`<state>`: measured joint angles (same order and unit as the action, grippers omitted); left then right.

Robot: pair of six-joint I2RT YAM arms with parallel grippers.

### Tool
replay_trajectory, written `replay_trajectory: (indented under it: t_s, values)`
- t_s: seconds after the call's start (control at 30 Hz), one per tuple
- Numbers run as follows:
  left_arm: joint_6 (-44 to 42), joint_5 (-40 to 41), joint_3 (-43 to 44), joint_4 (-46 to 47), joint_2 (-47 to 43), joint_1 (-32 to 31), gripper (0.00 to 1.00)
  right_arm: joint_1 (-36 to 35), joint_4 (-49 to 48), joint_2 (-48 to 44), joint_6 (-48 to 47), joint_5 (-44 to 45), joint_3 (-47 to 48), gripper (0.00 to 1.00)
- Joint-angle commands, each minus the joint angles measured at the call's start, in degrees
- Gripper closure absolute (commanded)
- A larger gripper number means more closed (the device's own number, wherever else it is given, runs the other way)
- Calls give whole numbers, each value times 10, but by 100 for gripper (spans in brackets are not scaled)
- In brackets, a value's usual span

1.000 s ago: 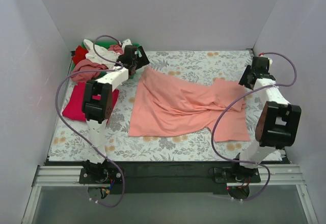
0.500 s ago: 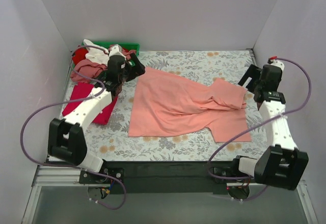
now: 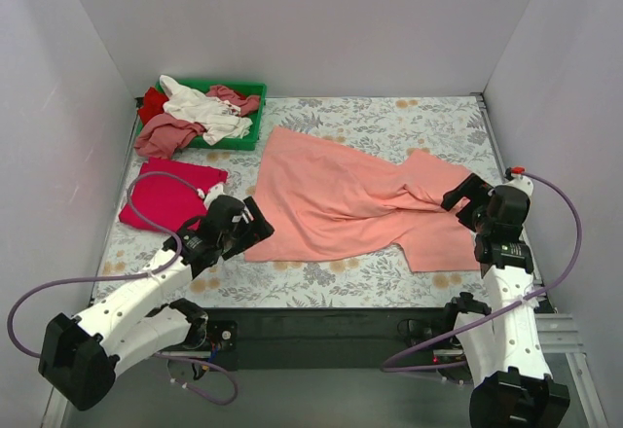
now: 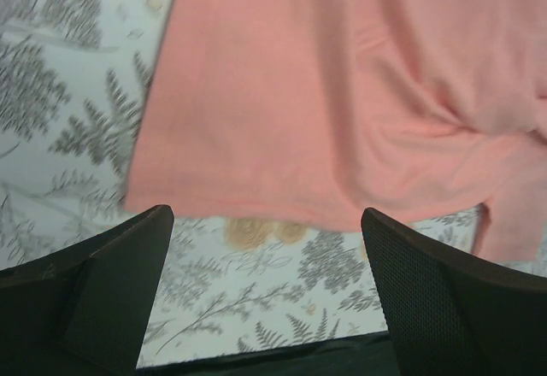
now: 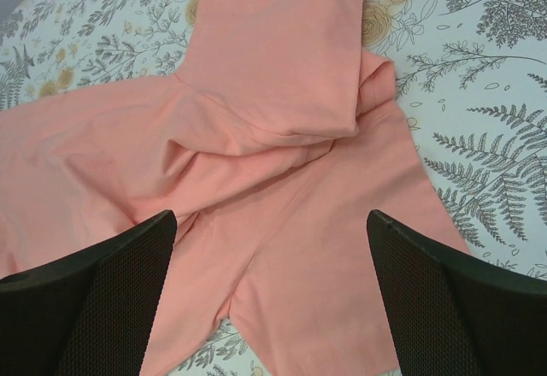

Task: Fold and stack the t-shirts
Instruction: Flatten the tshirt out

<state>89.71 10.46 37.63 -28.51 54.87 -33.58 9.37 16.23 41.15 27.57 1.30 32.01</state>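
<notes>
A large salmon-pink t-shirt (image 3: 341,199) lies spread and rumpled in the middle of the floral cloth; it also shows in the left wrist view (image 4: 342,102) and the right wrist view (image 5: 282,154). A magenta-red t-shirt (image 3: 167,193) lies folded at the left. White, dusty-rose and red tees (image 3: 200,112) are heaped in and over the green tray (image 3: 251,89). My left gripper (image 3: 255,231) is open and empty, above the pink shirt's near left corner. My right gripper (image 3: 459,199) is open and empty, above the shirt's right sleeve.
White walls close in the left, back and right sides. A black strip (image 3: 321,323) runs along the table's near edge between the arm bases. Purple cables loop from both arms. Bare floral cloth (image 3: 389,117) lies behind the pink shirt.
Both arms have drawn back toward the near edge. The left gripper went from the tray area to the shirt's near left corner. The right gripper came nearer along the right side.
</notes>
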Motion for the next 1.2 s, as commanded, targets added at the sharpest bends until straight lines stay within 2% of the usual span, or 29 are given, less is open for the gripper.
replay_trajectory:
  t_s: [0.0, 0.17, 0.33, 0.37, 0.53, 0.67, 0.87, 0.9, 0.97, 1.17]
  values:
    - [86, -4, -44, -97, -41, -3, 8, 3, -11, 0, 10, -8, -2, 2]
    - [104, -15, -61, -111, -29, -4, 16, 3, -7, 31, -2, -9, 4, 2]
    - [95, -41, -66, -74, 28, -4, 34, 3, -5, 57, -12, -3, 5, 2]
    - [93, -42, -66, -69, 44, -4, 35, 3, -3, 59, -13, -1, 5, 2]
    - [102, 12, -67, -62, 84, -3, 37, 3, 6, 53, -13, 5, 3, 2]
    - [108, 47, -61, -37, 122, -2, 43, 3, 13, 32, -10, 2, -4, 2]
    - [107, 40, -60, -3, 178, -3, 69, 3, 57, 22, -16, 21, -5, 2]
    - [104, 48, -62, -1, 181, -3, 76, 3, 66, 20, -12, 26, -6, 2]
    - [107, 65, -63, -3, 184, -3, 99, 3, 87, 17, -2, 25, -16, 2]
    - [104, 112, -61, 23, 141, 0, 100, 3, 151, 0, 26, 1, -52, 2]
